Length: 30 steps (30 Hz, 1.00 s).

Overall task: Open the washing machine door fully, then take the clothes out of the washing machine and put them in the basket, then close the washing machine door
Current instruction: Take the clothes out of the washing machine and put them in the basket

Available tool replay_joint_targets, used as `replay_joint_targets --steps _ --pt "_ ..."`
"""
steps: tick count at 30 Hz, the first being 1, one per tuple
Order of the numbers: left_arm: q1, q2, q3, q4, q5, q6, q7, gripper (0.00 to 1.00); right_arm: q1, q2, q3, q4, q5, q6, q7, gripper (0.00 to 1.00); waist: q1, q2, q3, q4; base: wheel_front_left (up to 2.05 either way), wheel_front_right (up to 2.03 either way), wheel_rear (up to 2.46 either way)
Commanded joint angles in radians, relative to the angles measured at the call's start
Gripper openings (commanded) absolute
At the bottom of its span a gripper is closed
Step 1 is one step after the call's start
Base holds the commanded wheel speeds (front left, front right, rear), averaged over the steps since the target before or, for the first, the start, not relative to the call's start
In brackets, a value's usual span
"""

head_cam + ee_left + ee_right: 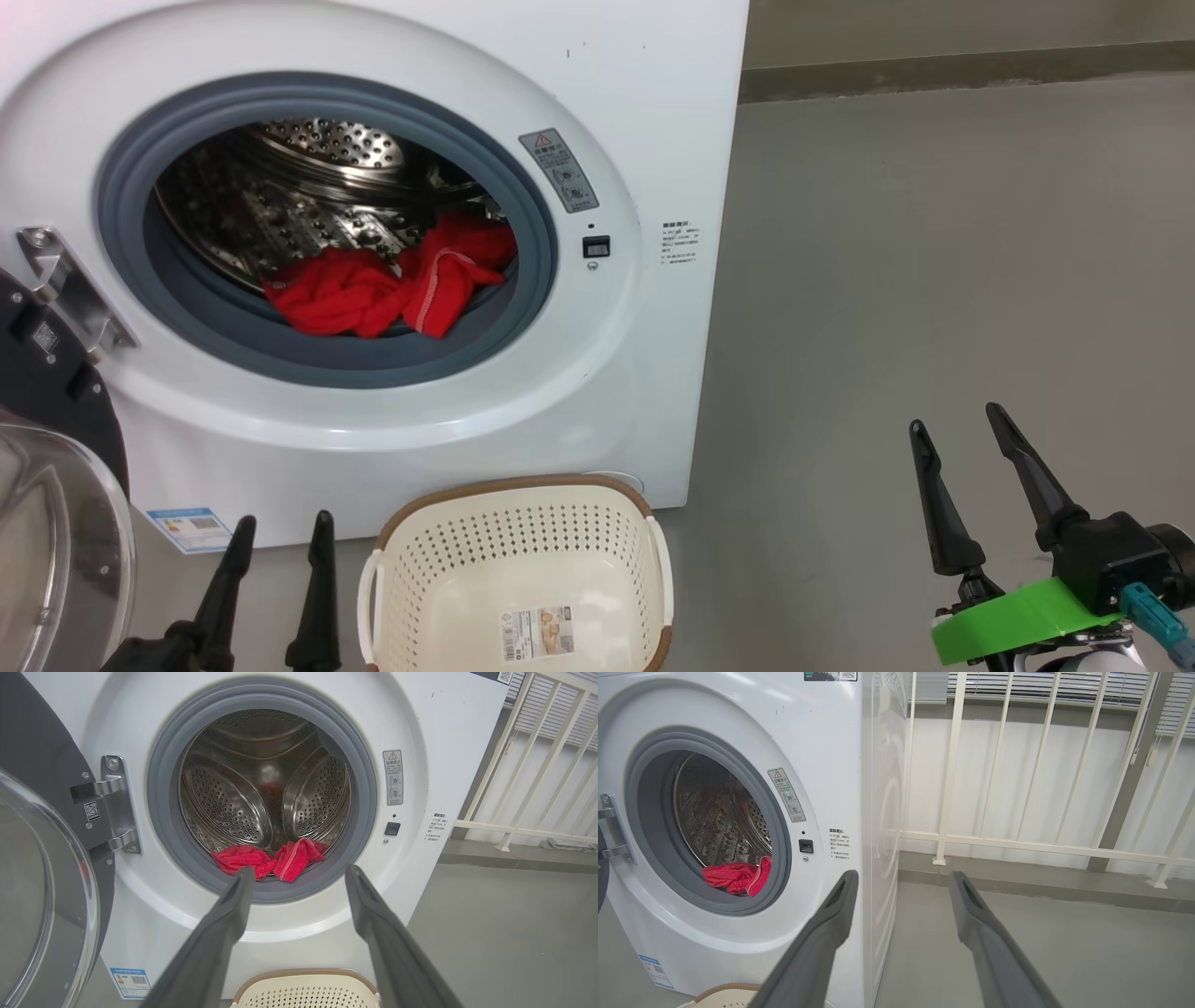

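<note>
Left gripper (285,523): jaws spread wide, nothing between them. Right gripper (956,417): likewise wide and empty. The washing machine door (42,882) hangs swung out to the left on its hinge (70,289), glass bowl facing the robot, so the mouth of the washing machine (635,93) is unobstructed. The door runs off the frame edge, so you probably cannot confirm from here that it sits at its full stop. The clothes (392,285) lie in a red heap at the bottom front of the drum (308,187), lower right of the opening, with one fold draped onto the gasket (327,369), an easy first pinch. The basket (523,537) stands empty on the floor just before the machine, beneath the opening, presumably so a garment travels a short way down. Pose: your left arm sits low beside the basket, fingers pointing up at the opening; its wrist view frames the heap just above the tips. Your right arm waits well apart over bare floor, fingers aimed past the machine's right front corner. Judged step: left-arm reach for the clothes.
</note>
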Motion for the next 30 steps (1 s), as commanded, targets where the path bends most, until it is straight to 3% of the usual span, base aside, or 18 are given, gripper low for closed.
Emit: replay_joint_targets --steps 1,30 --pt "-0.035 0.017 0.032 -0.030 0.003 0.005 -0.013 1.00 -0.028 -0.008 0.020 -0.024 -0.002 0.005 -0.006 1.00 -0.0001 -0.0001 0.002 0.002 0.00 0.00 0.00" --pt "-0.086 0.017 0.026 0.000 -0.002 0.019 -0.023 1.00 -0.031 -0.008 0.027 -0.025 -0.007 0.005 -0.006 1.00 -0.0001 -0.0001 0.018 0.040 0.00 0.00 0.00"
